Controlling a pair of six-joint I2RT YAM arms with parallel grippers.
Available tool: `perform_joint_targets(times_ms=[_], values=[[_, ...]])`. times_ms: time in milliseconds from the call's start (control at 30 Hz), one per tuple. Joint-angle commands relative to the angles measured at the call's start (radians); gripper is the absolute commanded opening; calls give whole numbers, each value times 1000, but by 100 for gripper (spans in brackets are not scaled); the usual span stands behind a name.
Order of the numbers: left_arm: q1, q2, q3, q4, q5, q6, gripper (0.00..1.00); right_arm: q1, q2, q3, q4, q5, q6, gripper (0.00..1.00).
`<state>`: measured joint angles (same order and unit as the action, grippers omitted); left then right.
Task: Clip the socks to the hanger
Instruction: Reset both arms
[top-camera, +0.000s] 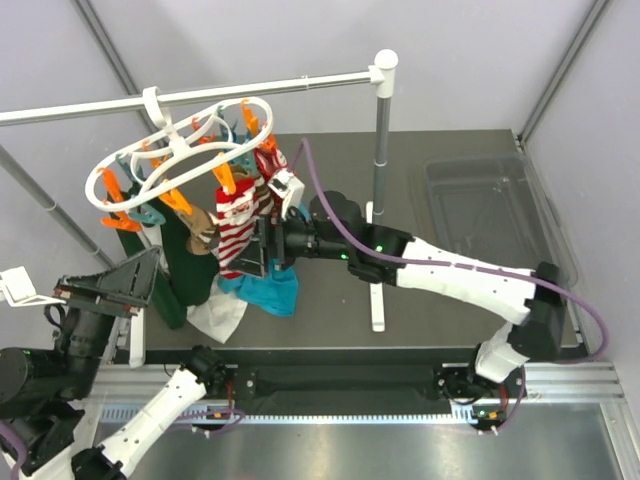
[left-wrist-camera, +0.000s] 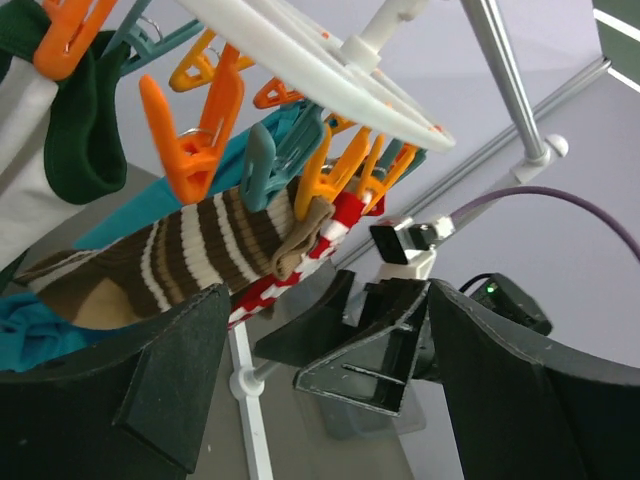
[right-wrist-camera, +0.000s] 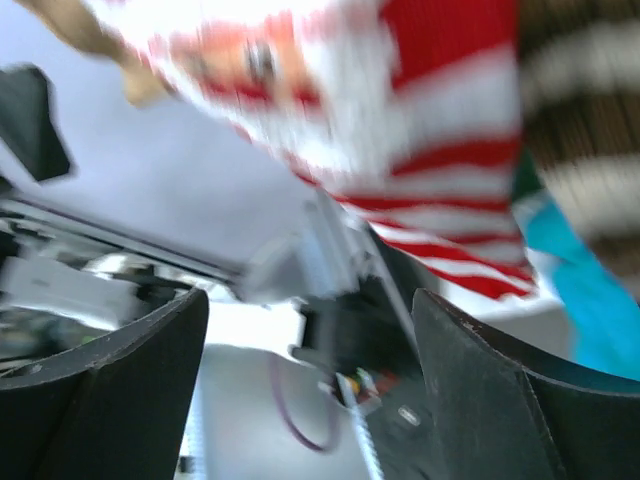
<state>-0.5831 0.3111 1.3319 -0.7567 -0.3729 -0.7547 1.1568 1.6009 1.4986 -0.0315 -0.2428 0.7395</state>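
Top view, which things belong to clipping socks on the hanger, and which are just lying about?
Job: hanger, clips, red sock, brown sock, and the teal, green and white socks.
Lying about: clear bin.

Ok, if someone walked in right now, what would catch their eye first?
The white ring hanger on the rail at back left, bristling with orange and teal pegs. Under it hang a red striped sock and a brown striped sock, with the right gripper open beside the red one.
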Motion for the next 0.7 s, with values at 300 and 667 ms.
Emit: perform_joint_targets(times_ms=[300,667], values=[[-3,3,-234,-92,284,-67,78,49,-421,-490,-332,559,-189,88],[-1,-219,-724,209,345,-210,79,60,-657,-935,-142,816,3,100]])
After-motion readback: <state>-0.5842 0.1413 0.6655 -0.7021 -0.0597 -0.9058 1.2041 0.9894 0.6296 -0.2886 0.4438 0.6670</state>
